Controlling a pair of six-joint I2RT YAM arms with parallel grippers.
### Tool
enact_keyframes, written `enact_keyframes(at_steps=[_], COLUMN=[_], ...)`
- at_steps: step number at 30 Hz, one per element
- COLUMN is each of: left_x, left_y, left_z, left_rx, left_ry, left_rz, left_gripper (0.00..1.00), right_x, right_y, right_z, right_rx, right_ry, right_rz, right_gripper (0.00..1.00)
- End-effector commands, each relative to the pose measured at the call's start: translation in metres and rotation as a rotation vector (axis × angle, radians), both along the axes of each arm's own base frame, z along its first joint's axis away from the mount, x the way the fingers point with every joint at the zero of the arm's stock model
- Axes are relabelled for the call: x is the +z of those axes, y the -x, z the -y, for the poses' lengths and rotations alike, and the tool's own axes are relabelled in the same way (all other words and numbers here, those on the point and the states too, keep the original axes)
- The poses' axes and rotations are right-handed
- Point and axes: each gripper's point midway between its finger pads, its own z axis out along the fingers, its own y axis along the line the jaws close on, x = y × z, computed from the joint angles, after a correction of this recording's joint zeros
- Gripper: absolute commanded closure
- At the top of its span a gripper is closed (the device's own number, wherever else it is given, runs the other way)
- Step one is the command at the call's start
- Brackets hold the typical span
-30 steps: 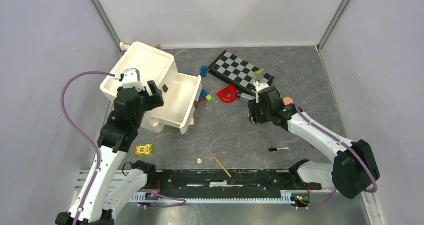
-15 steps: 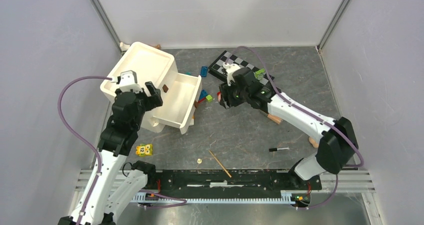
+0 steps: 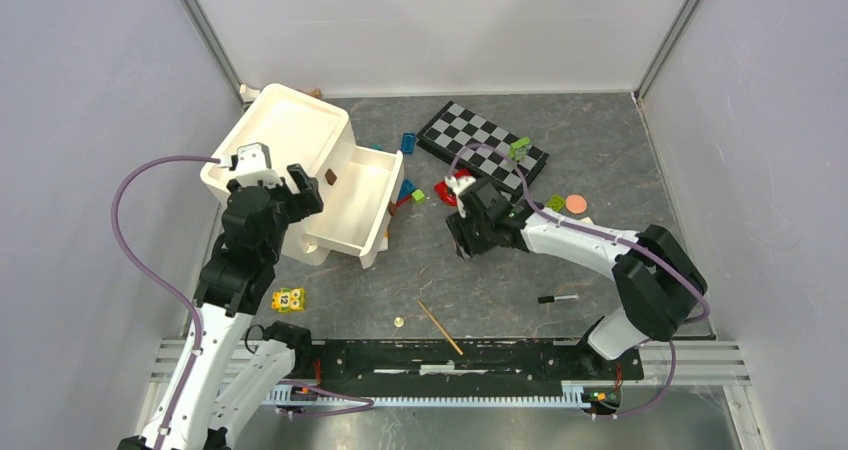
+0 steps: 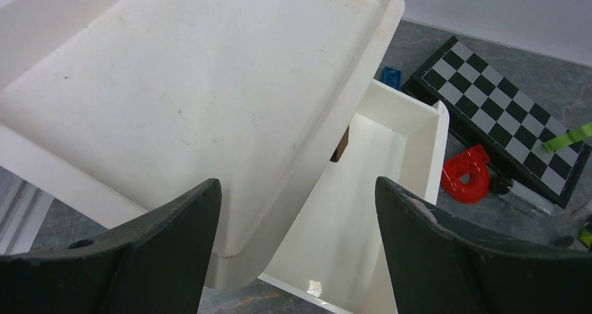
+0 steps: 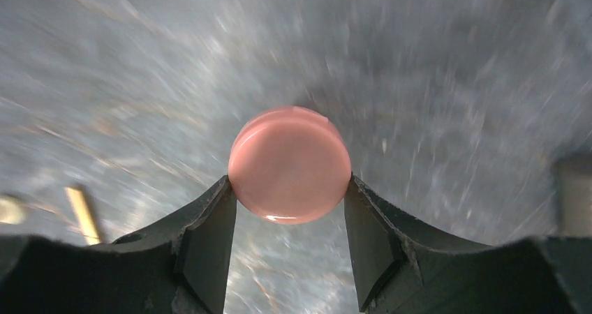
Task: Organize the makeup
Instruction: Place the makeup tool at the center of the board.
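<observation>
Right end effector [image 5: 287,188] is clamped on a round pink disc [image 5: 290,162], lifted off the grey surface [image 5: 454,84] mid-frame in the top view, probably bound for the open drawer [image 3: 350,210] at centre left. Left end effector [image 4: 297,216] hangs with jaws apart above the white drawer unit [image 4: 174,98] — perhaps ready to steady it.

1. The right gripper [image 3: 463,242] swings left, from beside the checkerboard [image 3: 480,140] to mid-table, nearer the drawer [image 3: 360,205].
2. Its arm now uncovers the loose pink disc [image 3: 576,204] and the green brick [image 3: 556,202].
3. It now partly hides the red piece [image 3: 443,188].
</observation>
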Motion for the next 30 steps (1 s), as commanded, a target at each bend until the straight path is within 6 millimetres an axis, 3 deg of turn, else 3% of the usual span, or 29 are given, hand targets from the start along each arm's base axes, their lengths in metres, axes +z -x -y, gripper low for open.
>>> enact_keyframes(at_steps=[1, 5, 9, 14, 19, 24, 30], left_x=[0.009, 0.008, 0.007, 0.007, 0.007, 0.007, 0.006], left_y=[-0.002, -0.002, -0.002, -0.003, -0.003, -0.002, -0.003], left_z=[-0.006, -0.007, -0.006, -0.006, -0.007, -0.007, -0.008], left_rx=[0.02, 0.023, 0.021, 0.02, 0.023, 0.024, 0.028], left_ry=[-0.023, -0.025, -0.027, -0.026, -0.029, -0.029, -0.031], left_rz=[0.041, 0.038, 0.035, 0.035, 0.034, 0.034, 0.029], left_gripper=[0.13, 0.13, 0.12, 0.12, 0.12, 0.12, 0.12], right_x=[-0.036, -0.06, -0.064, -0.046, -0.018, 0.0, -0.006], right_y=[0.027, 0.044, 0.05, 0.045, 0.039, 0.055, 0.108], right_z=[0.032, 0.045, 0.048, 0.045, 0.038, 0.012, -0.033], right_rx=[-0.026, -0.032, -0.041, -0.038, -0.019, 0.08, 0.235], right_ry=[0.091, 0.117, 0.121, 0.105, 0.12, 0.109, 0.074], right_rz=[-0.041, -0.078, -0.086, -0.05, 0.006, 0.03, 0.011], right_gripper=[0.56, 0.54, 0.43, 0.32, 0.28, 0.27, 0.28])
